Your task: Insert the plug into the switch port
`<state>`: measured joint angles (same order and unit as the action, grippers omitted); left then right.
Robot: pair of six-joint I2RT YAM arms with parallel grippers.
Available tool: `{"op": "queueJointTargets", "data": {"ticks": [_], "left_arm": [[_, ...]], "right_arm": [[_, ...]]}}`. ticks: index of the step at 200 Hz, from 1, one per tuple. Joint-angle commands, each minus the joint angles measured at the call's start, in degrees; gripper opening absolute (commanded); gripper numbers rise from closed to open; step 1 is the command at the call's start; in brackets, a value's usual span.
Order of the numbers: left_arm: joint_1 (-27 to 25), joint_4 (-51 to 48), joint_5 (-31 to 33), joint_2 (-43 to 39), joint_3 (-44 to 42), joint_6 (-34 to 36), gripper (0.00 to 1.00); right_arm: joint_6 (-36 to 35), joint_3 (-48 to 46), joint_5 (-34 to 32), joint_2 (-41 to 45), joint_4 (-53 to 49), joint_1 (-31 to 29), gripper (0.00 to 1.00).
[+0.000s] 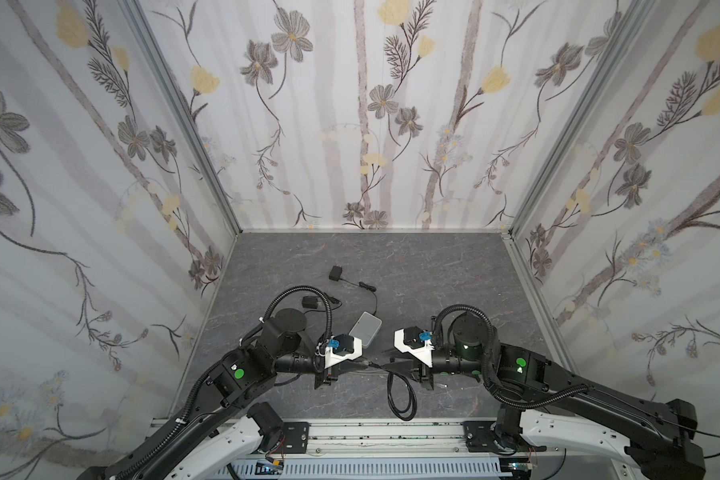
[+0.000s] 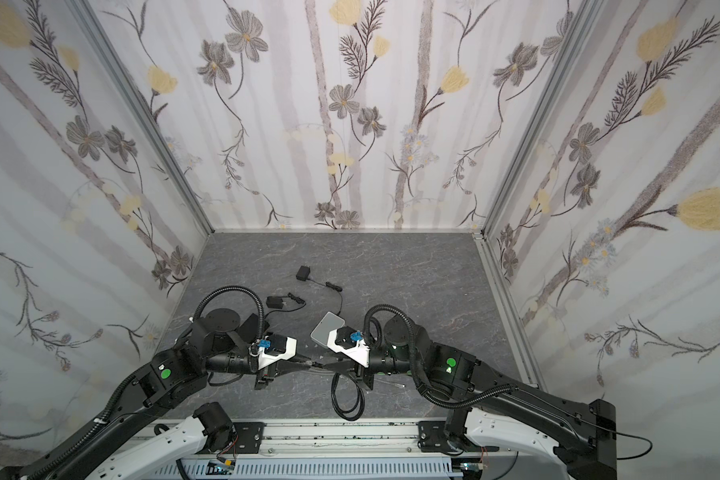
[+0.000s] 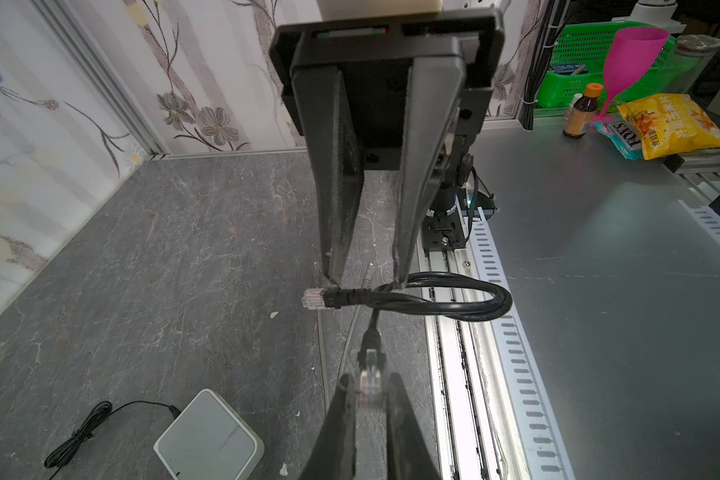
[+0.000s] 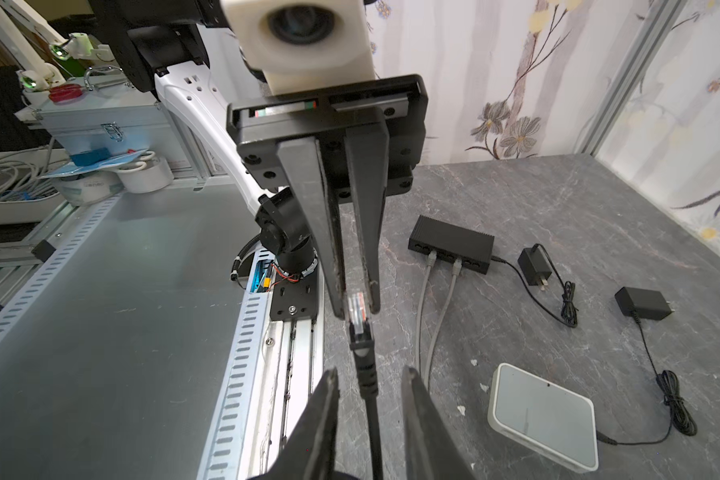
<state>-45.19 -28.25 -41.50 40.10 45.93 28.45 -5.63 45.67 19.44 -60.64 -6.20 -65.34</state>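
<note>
A black cable ends in a clear plug (image 3: 370, 376), and my left gripper (image 3: 370, 378) is shut on that plug just above the table. From the right wrist view the plug (image 4: 356, 305) shows between the left gripper's fingertips (image 4: 339, 307). My right gripper (image 4: 371, 372) faces it and stands open. The cable (image 4: 366, 374) runs between its fingers without touching them. In both top views the grippers meet tip to tip (image 1: 366, 364) (image 2: 314, 365). The flat white box (image 1: 366, 328) (image 2: 328, 328) (image 3: 208, 440) (image 4: 543, 419) lies just behind them. The switch port is hidden.
The cable's slack loop (image 1: 400, 399) lies by the front rail (image 1: 383, 436), and its other plug (image 3: 314, 298) hangs under the right gripper's fingertips. Two black power adapters (image 1: 335, 273) (image 1: 309, 302) and a black switch (image 4: 452, 245) with two grey cables lie further back.
</note>
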Motion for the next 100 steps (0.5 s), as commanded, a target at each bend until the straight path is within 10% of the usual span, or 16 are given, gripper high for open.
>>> {"op": "queueJointTargets", "data": {"ticks": [1, 100], "left_arm": [[0.0, 0.1, 0.5, 0.2, 0.4, 0.3, 0.03], [0.1, -0.2, 0.8, -0.5, 0.3, -0.1, 0.02]], "right_arm": [[0.4, -0.5, -3.4, -1.3, 6.0, -1.5, 0.30], [1.9, -2.3, -6.4, -3.3, 7.5, -2.8, 0.33]]}}
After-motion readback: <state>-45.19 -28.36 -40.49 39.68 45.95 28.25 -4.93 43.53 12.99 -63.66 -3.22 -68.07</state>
